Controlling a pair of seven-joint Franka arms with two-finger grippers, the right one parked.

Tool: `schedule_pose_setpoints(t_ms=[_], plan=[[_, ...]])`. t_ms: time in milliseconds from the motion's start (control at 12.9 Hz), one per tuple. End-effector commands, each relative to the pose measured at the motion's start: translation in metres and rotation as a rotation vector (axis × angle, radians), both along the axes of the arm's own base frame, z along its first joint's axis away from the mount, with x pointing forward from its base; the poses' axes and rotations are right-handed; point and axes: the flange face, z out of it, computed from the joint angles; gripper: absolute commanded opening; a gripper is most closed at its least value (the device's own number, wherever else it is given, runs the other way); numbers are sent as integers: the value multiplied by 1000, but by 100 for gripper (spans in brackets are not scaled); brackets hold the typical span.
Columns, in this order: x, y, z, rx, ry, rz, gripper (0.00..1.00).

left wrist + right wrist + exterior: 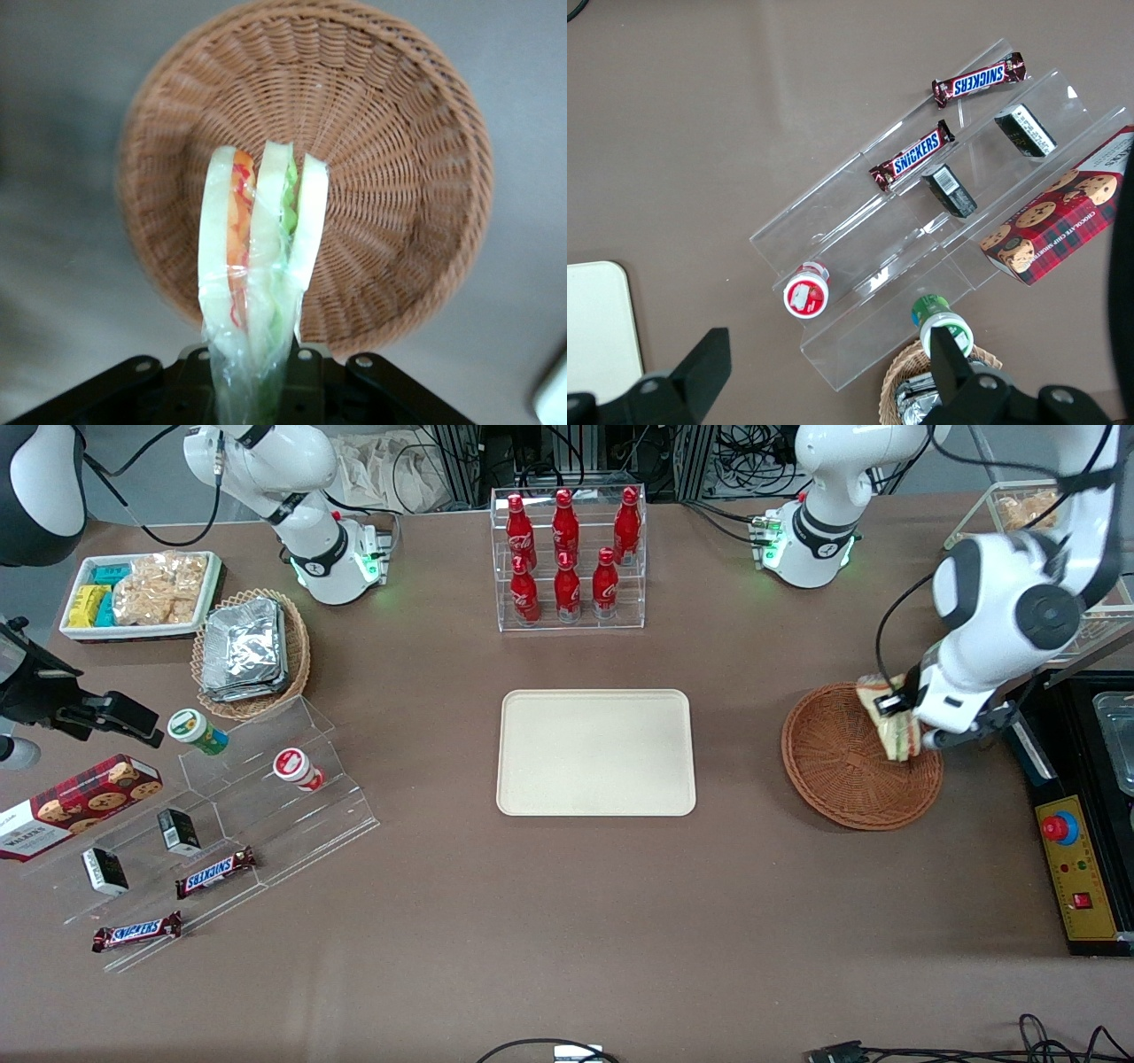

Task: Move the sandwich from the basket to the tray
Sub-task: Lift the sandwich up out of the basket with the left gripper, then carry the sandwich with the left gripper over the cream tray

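Gripper (902, 726) w/ sandwich (257, 257) above basket (399, 177) rim, tray (595, 753) bare.

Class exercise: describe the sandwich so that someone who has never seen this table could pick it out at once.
Start at the cream tray in the middle of the table, then look toward the working arm's end to the round brown basket. Above it, the gripper holds the sandwich: white bread slices in clear wrap, with orange and green filling, the only such item.

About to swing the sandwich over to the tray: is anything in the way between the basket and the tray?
Nothing visible. The gripper holds the sandwich above the basket; only bare tabletop lies between it and the tray, whose surface holds nothing.
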Motion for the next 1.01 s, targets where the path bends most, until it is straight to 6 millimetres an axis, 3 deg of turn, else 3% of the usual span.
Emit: schedule_pose_setpoints(t_ms=[0,155,311,466,777,932], plan=[[33,-7,86,-16,52,-40,15],[58,-19,119,-34,82,-49,15],[72,-58,130,-32,80,-59,15],[79,-112,127,-48,81,-104,16],[79,-263,96,-80,88,-17,17],[72,-304,77,-45,56,-30,17]])
